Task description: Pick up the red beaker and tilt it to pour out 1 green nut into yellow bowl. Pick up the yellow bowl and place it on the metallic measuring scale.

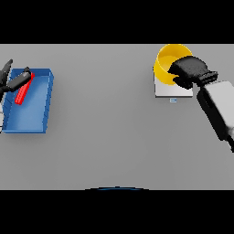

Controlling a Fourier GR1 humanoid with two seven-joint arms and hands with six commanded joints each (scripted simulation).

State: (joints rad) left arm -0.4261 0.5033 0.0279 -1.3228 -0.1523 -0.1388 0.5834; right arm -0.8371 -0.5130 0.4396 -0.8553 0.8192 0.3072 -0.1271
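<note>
From the head view, the right hand (189,71) is curled over the rim of the yellow bowl (165,61), which is held just above the metallic measuring scale (170,91) at the far right of the grey tabletop (109,128). At far left, the left hand (13,80) is open over the red beaker (22,93) in a blue tray (34,109).

Plain grey worktop (109,132); carries a shallow rectangular blue tray (34,114) at far left; a flat, square metallic measuring scale (172,91) at upper right; the two well apart.
</note>
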